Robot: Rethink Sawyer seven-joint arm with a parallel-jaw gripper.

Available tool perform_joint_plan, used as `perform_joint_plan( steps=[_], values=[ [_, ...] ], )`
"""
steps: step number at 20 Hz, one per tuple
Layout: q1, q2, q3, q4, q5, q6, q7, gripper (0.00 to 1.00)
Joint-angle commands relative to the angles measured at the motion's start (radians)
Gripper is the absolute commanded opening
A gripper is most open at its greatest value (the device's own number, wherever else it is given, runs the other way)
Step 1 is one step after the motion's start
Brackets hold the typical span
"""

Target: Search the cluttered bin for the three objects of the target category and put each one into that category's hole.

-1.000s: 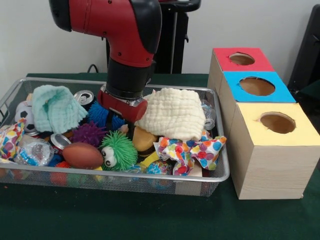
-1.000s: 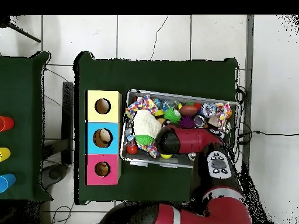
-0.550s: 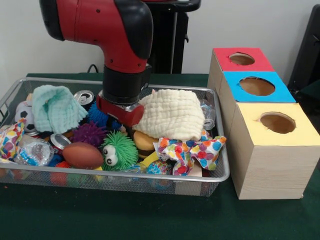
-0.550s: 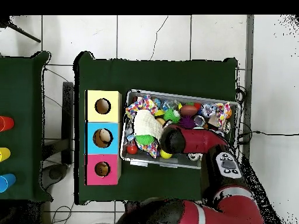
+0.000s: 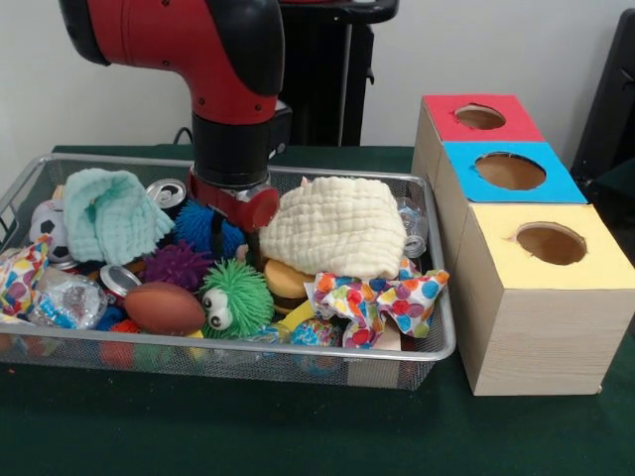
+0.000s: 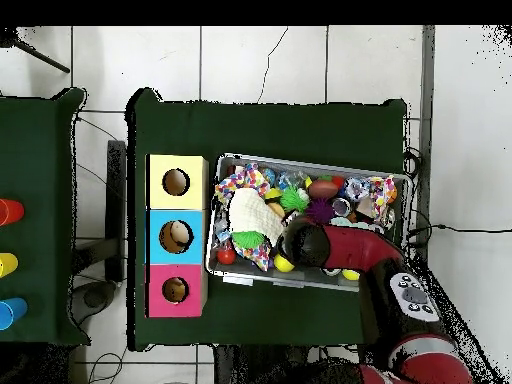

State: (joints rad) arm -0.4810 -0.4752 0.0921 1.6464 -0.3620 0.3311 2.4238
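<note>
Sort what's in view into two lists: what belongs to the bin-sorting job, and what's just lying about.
Job:
wire bin
red-topped box
blue-topped box
yellow-topped box
cream cloth
green furry ball
toy football

Lying about:
coloured cups on the side table

The red and black arm comes down into the far middle of the wire bin, its lower end just left of a cream cloth; the gripper itself is partly hidden, probably behind the toys. Near the front lie a green fuzzy ball, a small football and a spotted cloth. A mint cloth sits far left. Right of the bin stand three boxes: red, blue, yellow.
</note>
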Motion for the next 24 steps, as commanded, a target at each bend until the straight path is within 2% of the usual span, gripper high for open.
perform_joint_plan(
  steps=[1,5,7,15,24],
  values=[
    [-0.036,-0.029,0.144,0.073,0.052,0.161,-0.073,1.00],
    [-0.068,0.001,0.177,0.040,0.044,0.193,-0.118,1.00],
    [-0.068,0.029,0.178,0.024,0.019,0.173,-0.122,1.00],
    [0.002,0.160,0.088,-0.085,-0.078,0.011,-0.045,1.00],
    [0.035,0.194,0.046,-0.110,-0.080,-0.001,0.005,1.00]
  ],
)
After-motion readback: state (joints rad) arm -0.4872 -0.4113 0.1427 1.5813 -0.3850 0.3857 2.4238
